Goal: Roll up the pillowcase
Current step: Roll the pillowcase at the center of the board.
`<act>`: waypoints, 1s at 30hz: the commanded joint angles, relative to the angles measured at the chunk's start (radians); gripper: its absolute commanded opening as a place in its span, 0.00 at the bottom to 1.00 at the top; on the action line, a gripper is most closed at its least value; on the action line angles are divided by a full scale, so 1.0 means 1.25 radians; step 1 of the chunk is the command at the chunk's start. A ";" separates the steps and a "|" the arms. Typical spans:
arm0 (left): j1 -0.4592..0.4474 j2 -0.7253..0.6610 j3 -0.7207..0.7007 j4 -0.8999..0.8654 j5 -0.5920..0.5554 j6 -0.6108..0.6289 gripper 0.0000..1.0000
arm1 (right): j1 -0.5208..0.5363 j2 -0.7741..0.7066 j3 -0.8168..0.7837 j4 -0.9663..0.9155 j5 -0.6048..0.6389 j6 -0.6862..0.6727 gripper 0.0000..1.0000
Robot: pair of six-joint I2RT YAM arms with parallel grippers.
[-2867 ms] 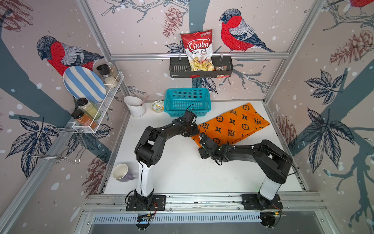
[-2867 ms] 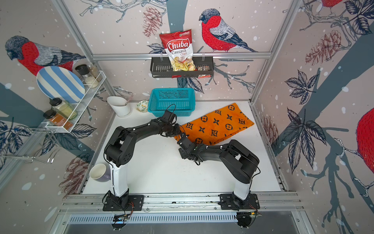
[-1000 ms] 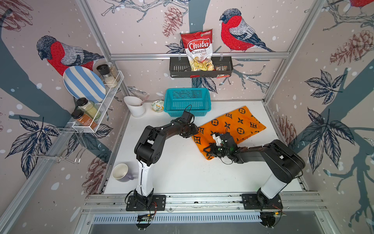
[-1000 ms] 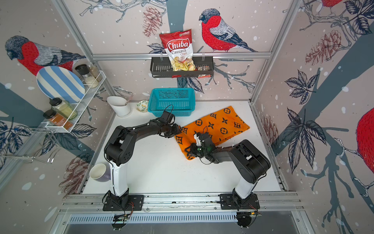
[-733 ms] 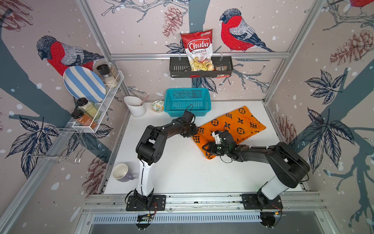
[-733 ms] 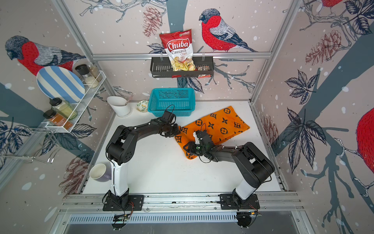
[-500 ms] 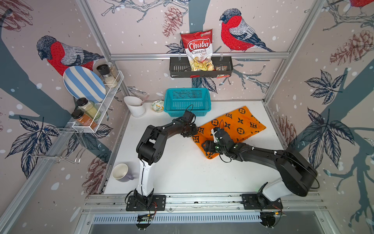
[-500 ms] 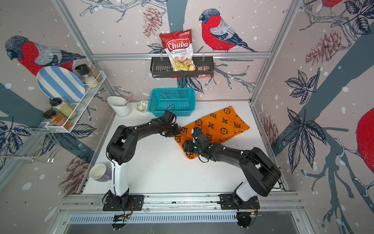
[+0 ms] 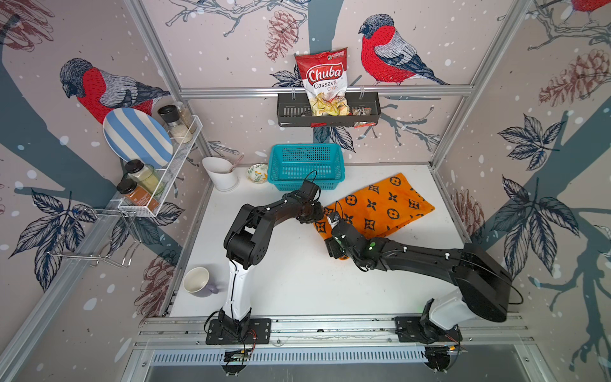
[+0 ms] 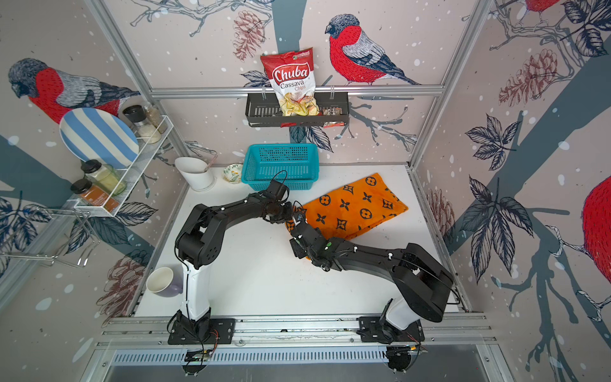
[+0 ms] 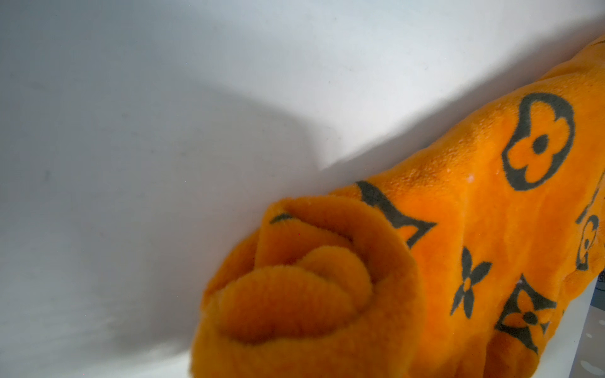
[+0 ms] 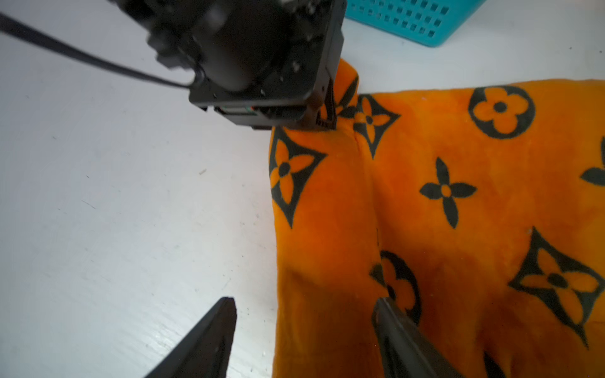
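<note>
The orange pillowcase (image 9: 380, 205) (image 10: 353, 205) with black flower motifs lies at the back right of the white table, its left edge rolled into a thick tube. At the far end of that roll sits my left gripper (image 9: 318, 213) (image 10: 291, 211). The spiral end of the pillowcase (image 11: 294, 294) fills its wrist view and hides the fingers. My right gripper (image 9: 332, 248) (image 12: 304, 301) stands open at the roll's near end. One of its fingers (image 12: 212, 333) is over bare table; the other is above the pillowcase (image 12: 458, 196).
A teal basket (image 9: 305, 165) stands just behind the left gripper, with a small bowl (image 9: 258, 172) and a white jug (image 9: 221, 173) to its left. A mug (image 9: 197, 281) sits at the front left of the table (image 9: 297, 284).
My right gripper has shifted slightly left toward the roll's near end, its arm stretching lower. The left gripper has stayed at the far end.
</note>
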 commanded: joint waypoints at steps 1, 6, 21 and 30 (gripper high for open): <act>-0.006 0.008 -0.007 -0.057 -0.013 0.010 0.34 | -0.003 0.023 0.000 0.003 0.001 -0.045 0.73; -0.008 0.004 -0.015 -0.055 -0.013 0.009 0.37 | -0.006 0.063 -0.019 0.004 0.026 -0.033 0.76; -0.005 -0.050 0.025 -0.103 -0.050 0.045 0.58 | 0.021 0.135 -0.045 0.008 0.046 0.030 0.20; 0.007 -0.170 0.037 -0.160 -0.105 0.088 0.80 | -0.021 0.066 -0.043 0.074 -0.184 0.151 0.00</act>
